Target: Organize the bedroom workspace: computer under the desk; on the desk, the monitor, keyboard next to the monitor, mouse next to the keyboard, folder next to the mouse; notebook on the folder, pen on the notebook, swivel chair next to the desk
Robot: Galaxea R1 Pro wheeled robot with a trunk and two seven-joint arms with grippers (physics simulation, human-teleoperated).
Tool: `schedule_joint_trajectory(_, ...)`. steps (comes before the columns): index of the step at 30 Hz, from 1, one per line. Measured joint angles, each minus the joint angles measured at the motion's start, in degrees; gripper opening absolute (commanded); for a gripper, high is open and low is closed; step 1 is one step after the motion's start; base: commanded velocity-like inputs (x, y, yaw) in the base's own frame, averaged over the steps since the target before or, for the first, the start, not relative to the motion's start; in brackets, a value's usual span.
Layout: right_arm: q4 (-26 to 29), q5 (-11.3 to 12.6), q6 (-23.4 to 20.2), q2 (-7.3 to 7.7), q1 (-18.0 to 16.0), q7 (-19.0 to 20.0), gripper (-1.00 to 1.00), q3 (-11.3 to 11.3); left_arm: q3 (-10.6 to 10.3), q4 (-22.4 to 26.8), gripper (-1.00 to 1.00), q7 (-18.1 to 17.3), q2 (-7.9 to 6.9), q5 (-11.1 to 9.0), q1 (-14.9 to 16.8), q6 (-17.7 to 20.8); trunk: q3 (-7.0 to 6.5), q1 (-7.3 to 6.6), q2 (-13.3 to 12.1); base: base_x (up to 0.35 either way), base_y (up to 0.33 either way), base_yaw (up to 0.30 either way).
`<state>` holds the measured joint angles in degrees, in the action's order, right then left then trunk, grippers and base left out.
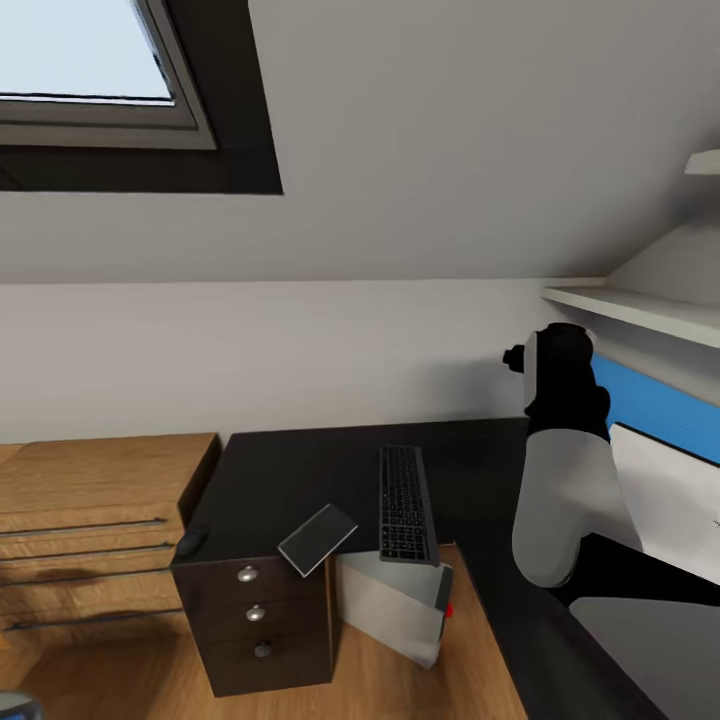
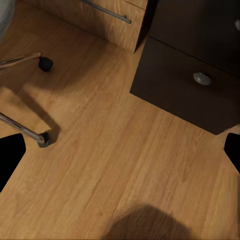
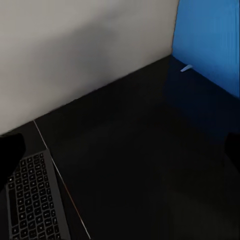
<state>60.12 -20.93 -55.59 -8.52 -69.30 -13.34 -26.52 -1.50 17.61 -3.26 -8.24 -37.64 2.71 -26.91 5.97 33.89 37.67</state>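
The keyboard (image 1: 405,505) lies lengthwise on the black desk (image 1: 290,480), and its near end overhangs the edge. Left of it, the notebook (image 1: 318,538) sits tilted over the desk's front edge. The mouse (image 1: 192,541) rests at the left corner. The computer (image 1: 395,605) stands below. My right arm (image 1: 560,470) reaches over the desk. My right gripper (image 3: 120,150) is open above the bare desktop, beside the keyboard (image 3: 32,200). A short pale stick (image 3: 186,68), perhaps the pen, lies by the blue panel. My left gripper (image 2: 120,152) is open over the floor near the swivel chair's chrome legs (image 2: 22,127). The monitor is partly in view behind my right arm; the folder is out of view.
A light wooden drawer chest (image 1: 100,520) stands left of the desk's dark drawers (image 1: 250,610). A blue wall panel (image 1: 650,400) and white shelves (image 1: 640,310) run along the right. A skylight (image 1: 90,60) is overhead. Wood floor (image 2: 125,165) lies below the left gripper.
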Motion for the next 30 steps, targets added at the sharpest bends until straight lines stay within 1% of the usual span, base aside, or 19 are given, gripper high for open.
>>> schedule_joint_trajectory(2,-0.31,-0.04,-0.24,0.56,0.01,0.13,1.0,-0.2,0.0,0.0,1.0,0.0,0.0,0.0,-0.01,0.0,-0.08,0.0,0.0,0.0,0.0,-0.065)
schedule_joint_trajectory(4,-0.5,-0.17,-0.62,0.82,0.02,0.18,1.0,-0.44,0.0,0.01,1.0,-0.01,0.0,0.0,-0.01,0.0,-0.13,0.0,0.0,0.0,0.0,-0.038)
schedule_joint_trajectory(7,-0.77,-1.46,-2.28,1.14,0.02,0.52,1.0,-0.73,0.01,0.01,1.0,0.0,0.0,0.04,0.0,0.0,-0.16,0.0,0.0,0.0,0.0,-0.018)
schedule_joint_trajectory(8,-0.86,-2.48,-2.84,1.2,0.03,0.84,1.0,-0.82,0.02,0.01,1.0,0.0,0.0,0.06,0.01,0.0,-0.17,0.0,0.0,0.0,0.0,-0.01)
schedule_joint_trajectory(12,-1.02,-4.79,-3.51,1.13,-0.02,2.06,1.0,-0.96,0.05,0.01,1.0,-0.01,0.0,0.13,0.01,-0.02,-0.18,0.0,0.0,0.0,0.0,-0.006)
schedule_joint_trajectory(13,-1.15,-6.14,-3.69,1.07,-0.04,2.98,1.0,-1.01,0.06,0.01,1.0,-0.01,-0.02,0.14,-0.01,-0.01,-0.18,0.0,0.0,0.0,0.0,-0.003)
schedule_joint_trajectory(15,-1.43,-7.79,-3.83,1.01,-0.06,3.95,1.0,-1.14,0.07,0.01,1.0,0.0,-0.03,0.15,-0.02,-0.01,-0.18,0.0,0.0,0.0,0.0,-0.002)
schedule_joint_trajectory(16,-2.12,-9.6,-3.95,0.98,-0.09,4.71,1.0,-1.43,0.04,0.01,1.0,0.0,-0.02,0.13,0.01,-0.01,-0.18,0.0,-0.01,0.0,0.0,-0.001)
schedule_joint_trajectory(20,-5.22,-13.86,-4.13,0.89,-0.39,5.58,1.0,-2.58,0.02,0.01,1.0,0.0,-0.01,0.11,-0.02,0.0,-0.18,0.0,-0.01,0.0,0.0,0.0)
schedule_joint_trajectory(21,-7.02,-15.91,-4.2,0.89,-0.96,5.8,1.0,-3.5,0.01,0.01,1.0,0.0,-0.02,0.1,-0.01,0.0,-0.18,0.0,-0.01,0.0,0.0,0.0)
schedule_joint_trajectory(24,-9.22,-18.83,-4.3,0.91,-2.7,6.0,1.0,-5.62,0.0,0.01,1.0,0.0,-0.03,0.11,-0.02,0.0,-0.19,0.0,0.0,0.0,0.0,0.0)
schedule_joint_trajectory(25,-10.15,-20.49,-4.35,0.91,-4.04,6.09,1.0,-7.54,0.0,0.01,1.0,-0.01,-0.03,0.15,-0.03,0.0,-0.19,0.0,0.0,0.0,0.0,0.0)
schedule_joint_trajectory(28,-11.38,-22.72,-4.39,0.94,-6.05,6.28,1.0,-10.86,0.02,0.01,1.0,-0.02,-0.03,0.21,0.01,0.0,-0.19,0.0,0.0,0.0,0.0,0.0)
schedule_joint_trajectory(30,-12.18,-24.29,-4.4,0.93,-7.26,6.49,1.0,-12.6,0.01,0.01,1.0,-0.01,-0.05,0.23,0.03,0.0,-0.19,0.0,0.0,0.0,0.0,0.0)
